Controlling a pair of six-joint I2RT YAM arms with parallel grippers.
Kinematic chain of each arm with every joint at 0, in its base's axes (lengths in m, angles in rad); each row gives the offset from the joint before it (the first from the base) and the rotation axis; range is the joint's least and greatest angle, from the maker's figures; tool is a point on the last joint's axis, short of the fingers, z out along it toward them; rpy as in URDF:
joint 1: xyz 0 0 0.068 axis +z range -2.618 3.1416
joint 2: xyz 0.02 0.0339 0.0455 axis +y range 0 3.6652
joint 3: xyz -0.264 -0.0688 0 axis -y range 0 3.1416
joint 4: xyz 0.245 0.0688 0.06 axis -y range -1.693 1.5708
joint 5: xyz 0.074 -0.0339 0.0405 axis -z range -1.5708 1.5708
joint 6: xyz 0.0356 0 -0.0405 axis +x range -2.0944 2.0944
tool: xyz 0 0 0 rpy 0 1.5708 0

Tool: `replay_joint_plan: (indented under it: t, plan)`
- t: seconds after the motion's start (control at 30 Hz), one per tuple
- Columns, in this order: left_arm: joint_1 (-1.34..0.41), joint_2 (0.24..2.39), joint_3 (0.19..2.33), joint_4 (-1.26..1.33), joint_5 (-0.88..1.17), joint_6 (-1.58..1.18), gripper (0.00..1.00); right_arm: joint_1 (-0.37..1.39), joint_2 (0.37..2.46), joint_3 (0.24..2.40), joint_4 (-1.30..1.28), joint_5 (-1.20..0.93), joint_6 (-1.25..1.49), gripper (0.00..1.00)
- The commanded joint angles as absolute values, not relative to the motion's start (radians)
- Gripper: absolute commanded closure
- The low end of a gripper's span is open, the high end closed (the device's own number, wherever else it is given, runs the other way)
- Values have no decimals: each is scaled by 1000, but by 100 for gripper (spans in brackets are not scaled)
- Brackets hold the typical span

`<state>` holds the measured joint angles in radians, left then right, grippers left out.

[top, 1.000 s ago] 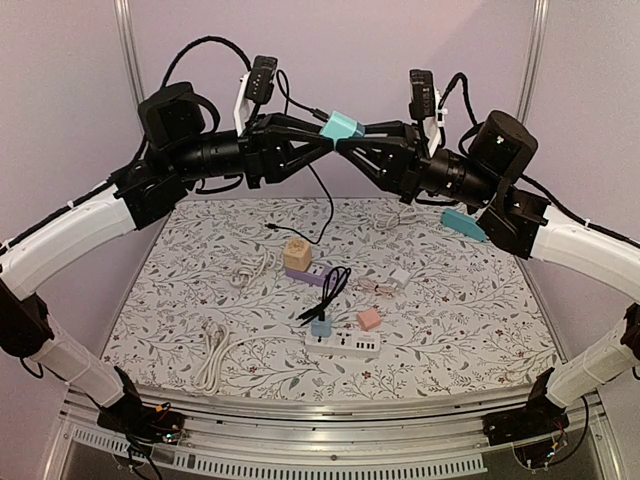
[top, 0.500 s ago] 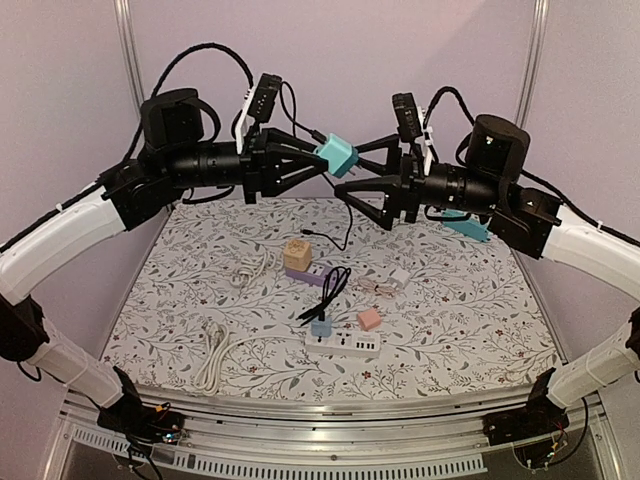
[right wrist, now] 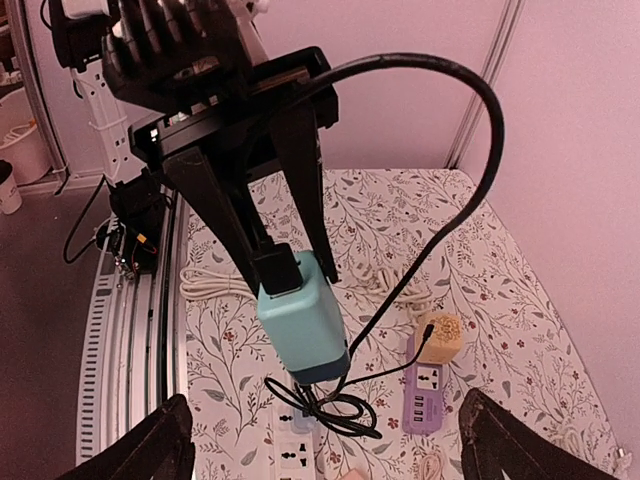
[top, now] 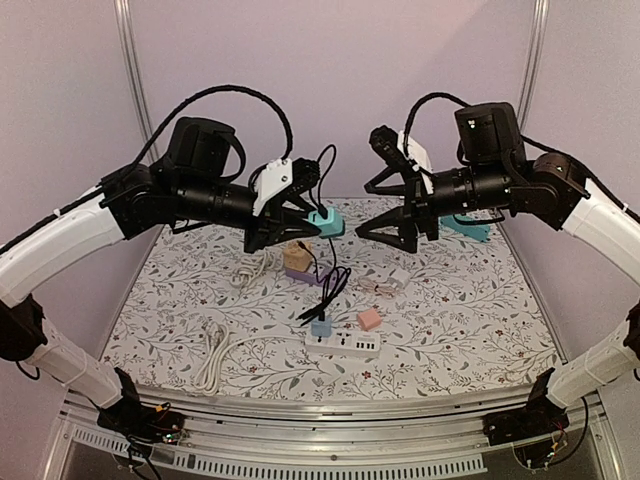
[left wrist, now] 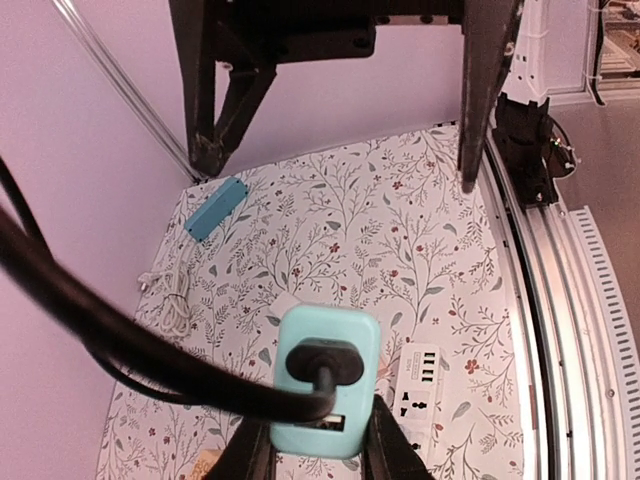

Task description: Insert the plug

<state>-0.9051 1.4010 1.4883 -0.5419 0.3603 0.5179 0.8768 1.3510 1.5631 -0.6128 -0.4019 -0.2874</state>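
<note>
- The teal adapter (top: 327, 221) is clamped between the fingers of the left gripper (top: 312, 226) and held in the air above the desk (top: 470, 300).
- A black plug (left wrist: 322, 358) is seated in the adapter's face, with its cable (left wrist: 140, 345) trailing away.
- The right gripper (top: 362, 212) is spread wide and empty, facing the adapter but apart from it.
- A white strip (top: 343, 344) is seen on the desk below.

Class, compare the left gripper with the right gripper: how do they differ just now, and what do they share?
The left gripper is shut on a teal adapter; the right gripper stands wide open and empty. A black cable runs from the left gripper's load; none hangs from the right gripper. Both hover above the table, pointing toward each other.
</note>
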Motion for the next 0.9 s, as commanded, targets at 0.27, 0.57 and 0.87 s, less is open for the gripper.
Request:
replay_joint_plan:
  t: [0.27,0.57,0.87]
  plan:
    - [-937,1435,1495,-585,294,538,100,972,1478,1605,-575,-348,-447,35]
    - [-939,1430,1478,-585,314,548,100,972,1540,1618,-542,-228,-429,45]
    - [-939,1427,1476,-579,309,554,100,972,1584,1637,-554,-203,-443,56]
